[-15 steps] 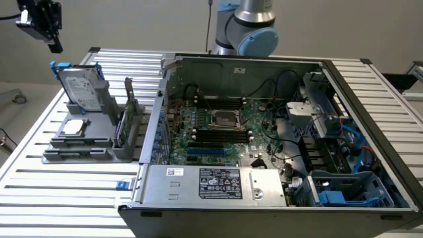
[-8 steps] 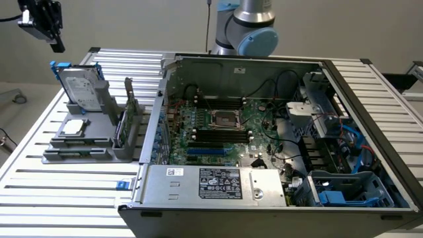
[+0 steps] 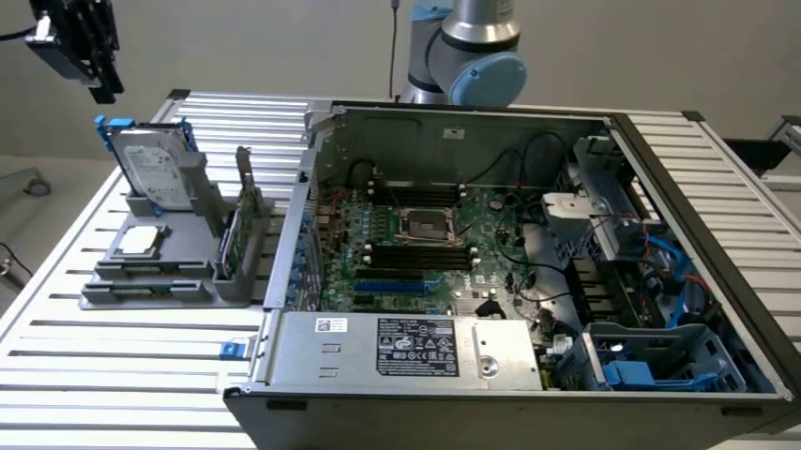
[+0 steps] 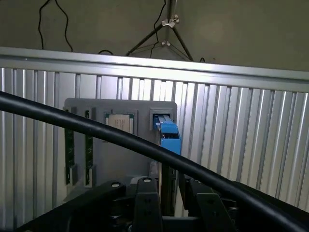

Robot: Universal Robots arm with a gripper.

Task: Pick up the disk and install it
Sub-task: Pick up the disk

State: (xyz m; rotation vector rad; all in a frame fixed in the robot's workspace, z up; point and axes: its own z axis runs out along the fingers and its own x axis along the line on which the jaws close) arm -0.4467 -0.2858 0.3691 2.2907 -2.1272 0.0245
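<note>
1. Black cable [image 4: 96, 128] sweeps across nearest the wrist camera. Behind it is the black two-finger gripper [image 4: 169, 188], jaws seemingly part-open and holding nothing.
2. Flat silver-grey disk [image 3: 157, 169] in a blue plastic carrier stands on edge in a grey plastic fixture [image 3: 150, 281] on the slatted aluminium table [image 3: 100, 375], outside the open computer case [image 3: 463, 111].
3. Disk lies just below the gripper, long axis upright. Its thin top edge lines up with the gap between the fingers.

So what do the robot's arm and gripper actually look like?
The arm is a silver-grey tube with a rounded light-blue joint cap. The gripper is black and blocky, with matte black fingers that carry small round screw heads. A thick black cable runs across in front of the wrist camera.
</note>
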